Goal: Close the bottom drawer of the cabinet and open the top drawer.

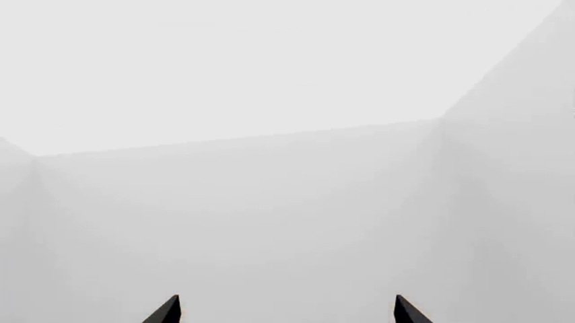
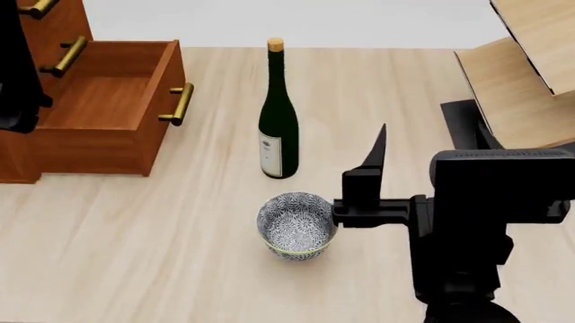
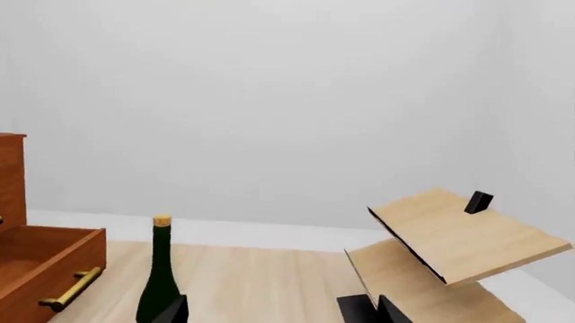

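Observation:
The reddish-brown cabinet (image 2: 18,158) stands at the table's far left. Its bottom drawer (image 2: 108,101) is pulled out and empty, with its brass handle (image 2: 180,104) facing the bottle. The middle drawer's handle (image 2: 67,55) and the top drawer's handle (image 2: 36,8) show above; both drawers look shut. The bottom drawer also shows in the right wrist view (image 3: 40,269). My right gripper (image 3: 283,313) is open and empty, held above the table right of the bowl, far from the cabinet. My left gripper (image 1: 287,313) is open and faces only white walls; its arm (image 2: 18,74) is a dark shape in front of the cabinet.
A green wine bottle (image 2: 279,114) stands upright right of the open drawer. A blue-patterned bowl (image 2: 297,225) sits in front of it, beside my right gripper's finger (image 2: 373,158). A pale wooden rack (image 2: 526,74) stands at the right.

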{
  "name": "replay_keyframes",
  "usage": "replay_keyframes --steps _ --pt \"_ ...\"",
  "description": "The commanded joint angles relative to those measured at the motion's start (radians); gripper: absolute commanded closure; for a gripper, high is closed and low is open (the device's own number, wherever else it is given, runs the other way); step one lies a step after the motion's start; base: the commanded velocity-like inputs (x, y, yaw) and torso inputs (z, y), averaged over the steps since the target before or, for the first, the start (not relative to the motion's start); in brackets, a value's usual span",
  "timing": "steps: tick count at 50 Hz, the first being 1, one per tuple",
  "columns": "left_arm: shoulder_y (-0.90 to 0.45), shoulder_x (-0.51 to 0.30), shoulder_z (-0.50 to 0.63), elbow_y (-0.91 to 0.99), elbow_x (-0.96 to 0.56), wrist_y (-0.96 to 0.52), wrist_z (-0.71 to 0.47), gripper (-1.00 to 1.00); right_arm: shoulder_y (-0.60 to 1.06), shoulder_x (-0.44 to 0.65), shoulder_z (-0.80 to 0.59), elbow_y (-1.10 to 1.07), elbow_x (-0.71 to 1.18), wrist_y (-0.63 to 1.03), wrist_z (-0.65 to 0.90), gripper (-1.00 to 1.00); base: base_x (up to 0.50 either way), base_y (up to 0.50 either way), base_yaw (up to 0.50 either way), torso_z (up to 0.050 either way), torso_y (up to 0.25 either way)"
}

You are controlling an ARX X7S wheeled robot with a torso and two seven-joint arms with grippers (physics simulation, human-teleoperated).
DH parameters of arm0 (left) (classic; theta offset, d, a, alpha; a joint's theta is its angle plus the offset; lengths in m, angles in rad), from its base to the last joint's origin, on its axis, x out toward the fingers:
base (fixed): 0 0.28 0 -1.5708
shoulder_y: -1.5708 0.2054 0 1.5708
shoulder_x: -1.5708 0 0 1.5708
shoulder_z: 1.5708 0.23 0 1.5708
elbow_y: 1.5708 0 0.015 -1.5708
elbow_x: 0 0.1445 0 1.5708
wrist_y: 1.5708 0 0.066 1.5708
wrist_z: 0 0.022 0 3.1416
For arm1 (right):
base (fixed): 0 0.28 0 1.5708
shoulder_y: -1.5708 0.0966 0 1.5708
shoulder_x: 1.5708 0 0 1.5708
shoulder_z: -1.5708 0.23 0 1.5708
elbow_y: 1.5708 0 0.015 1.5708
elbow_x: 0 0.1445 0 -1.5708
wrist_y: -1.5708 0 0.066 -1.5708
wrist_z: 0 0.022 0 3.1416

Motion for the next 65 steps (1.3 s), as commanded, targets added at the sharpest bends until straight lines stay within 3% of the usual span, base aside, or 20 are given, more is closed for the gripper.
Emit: replay_keyframes --steps 1,8,65 --pt "-0.032 -0.011 -0.004 0.015 -0.012 -0.016 -0.003 -1.00 0.017 0.001 -0.005 -0.007 0.006 0.014 0.008 -1.00 0.00 0.00 0.00 0.000 0.000" --pt "-0.019 -0.016 -0.001 0.014 -0.009 -0.002 -0.003 -1.00 0.008 0.007 -0.017 0.002 0.003 0.007 0.007 -1.00 0.00 0.12 0.00 0.000 0.000" --pt "0.006 -0.023 0.013 0.006 -0.034 0.031 -0.022 -1.00 -0.029 0.024 0.002 0.002 0.050 -0.027 0.014 -1.00 0.00 0.45 0.00 0.000 0.000"
